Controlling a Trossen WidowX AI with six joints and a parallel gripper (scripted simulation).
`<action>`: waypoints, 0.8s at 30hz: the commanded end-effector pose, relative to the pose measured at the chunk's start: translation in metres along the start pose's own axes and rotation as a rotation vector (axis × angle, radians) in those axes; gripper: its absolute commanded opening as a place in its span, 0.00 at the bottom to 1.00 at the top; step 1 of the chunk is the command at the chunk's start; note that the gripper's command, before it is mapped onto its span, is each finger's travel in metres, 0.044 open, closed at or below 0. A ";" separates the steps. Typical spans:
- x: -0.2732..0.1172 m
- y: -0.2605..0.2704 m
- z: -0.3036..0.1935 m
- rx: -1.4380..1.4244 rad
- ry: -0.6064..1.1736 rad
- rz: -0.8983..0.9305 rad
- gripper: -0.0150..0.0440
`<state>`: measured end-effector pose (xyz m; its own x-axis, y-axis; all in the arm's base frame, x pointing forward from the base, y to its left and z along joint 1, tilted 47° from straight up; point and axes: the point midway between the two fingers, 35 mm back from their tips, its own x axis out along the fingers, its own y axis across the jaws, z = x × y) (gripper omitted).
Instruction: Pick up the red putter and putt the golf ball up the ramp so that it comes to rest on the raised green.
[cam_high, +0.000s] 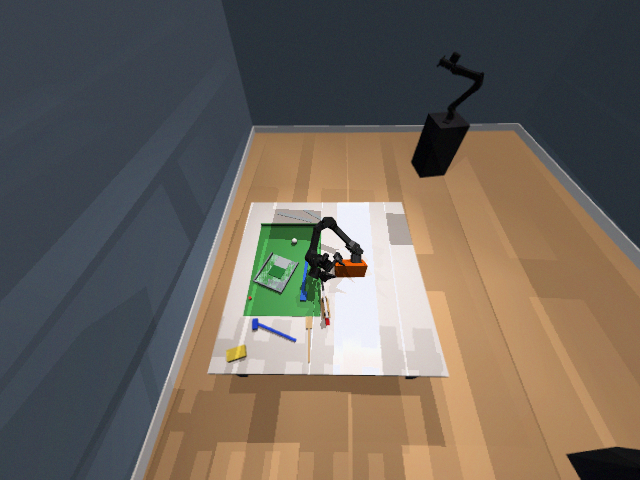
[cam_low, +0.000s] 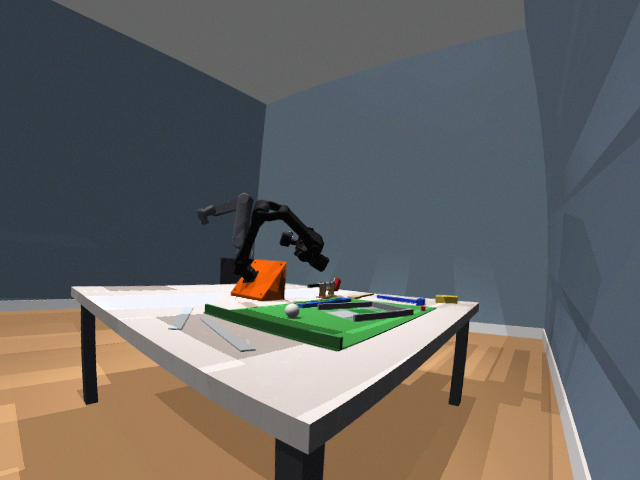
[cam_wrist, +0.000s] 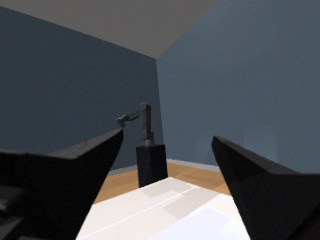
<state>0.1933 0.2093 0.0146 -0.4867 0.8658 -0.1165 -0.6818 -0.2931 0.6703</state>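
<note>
Hanging above the white table (cam_low: 289, 403), matte black gripper (cam_low: 321, 262) with angular fingers spread wide, nothing between them. Resting low in a small cradle just past the green mat's (cam_high: 268, 304) right edge: red putter (cam_high: 325, 310), slim pale shaft, red end nearest. Sitting alone on the flat felt-green mat near its far edge: small white golf ball (cam_high: 294, 240), open green all round. Rising mid-mat: square grey ramp (cam_high: 276, 272) with a green top. Lying near the front table edge, well apart from the ball: blue mallet (cam_high: 272, 330), yellow block (cam_high: 236, 353), thin wooden stick (cam_high: 309, 338). Anchoring the arm: orange wedge base (cam_low: 261, 279).
</note>
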 end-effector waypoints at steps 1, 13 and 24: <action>0.000 0.001 -0.002 0.003 0.016 0.005 0.98; -0.056 -0.024 -0.104 0.190 1.187 -0.238 1.00; -0.123 -0.066 -0.077 0.187 1.638 -0.892 1.00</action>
<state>0.2351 0.0908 -0.0794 -0.2490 -0.4476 -0.8589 -0.9684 0.1004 0.2284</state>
